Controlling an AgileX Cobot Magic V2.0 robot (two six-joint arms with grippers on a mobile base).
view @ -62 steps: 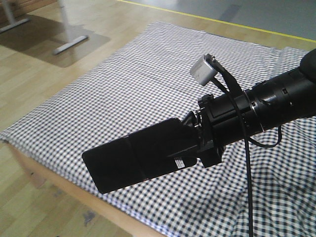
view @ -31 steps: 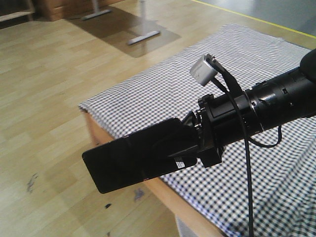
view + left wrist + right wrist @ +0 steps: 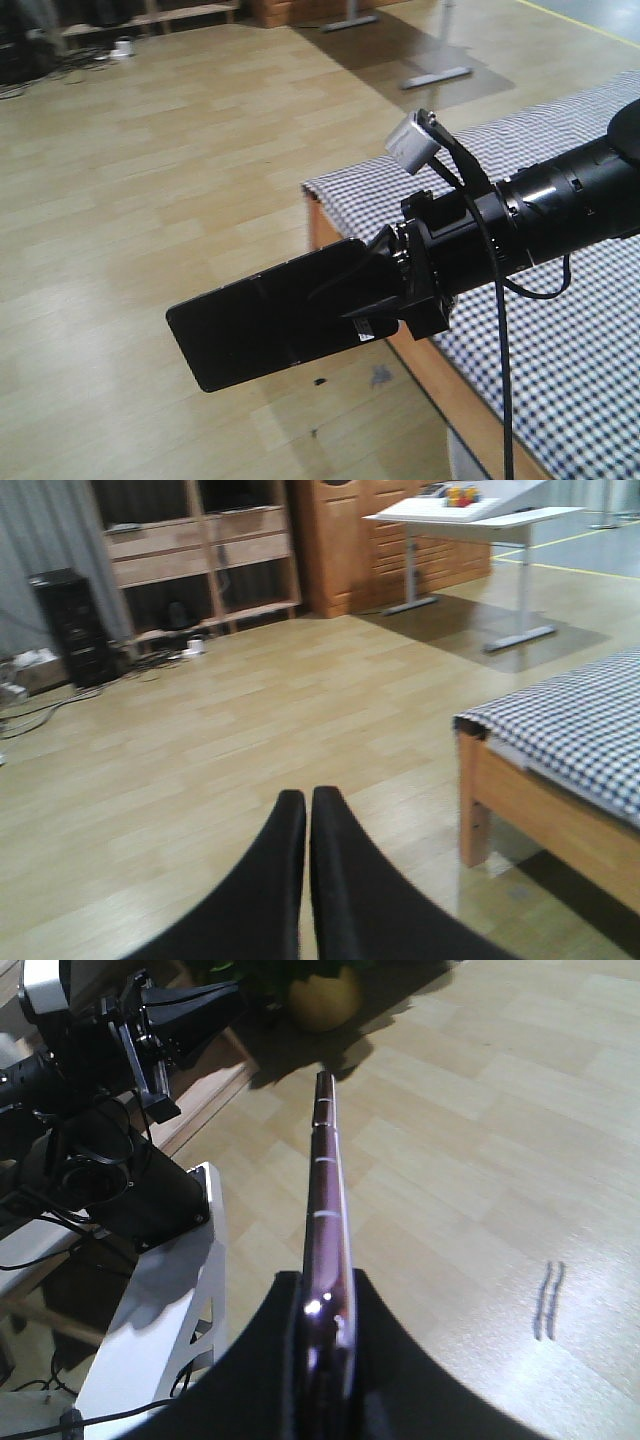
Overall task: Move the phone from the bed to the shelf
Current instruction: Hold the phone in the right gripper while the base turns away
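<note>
Right jaws pinch the phone, its near end hidden; left jaws pressed together; bed at three o'clock, cut off.

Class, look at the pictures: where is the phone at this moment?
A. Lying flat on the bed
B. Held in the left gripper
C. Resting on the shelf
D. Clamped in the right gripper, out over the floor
D: the right gripper is shut on the phone, which sticks out over the wooden floor, clear of the bed.
</note>
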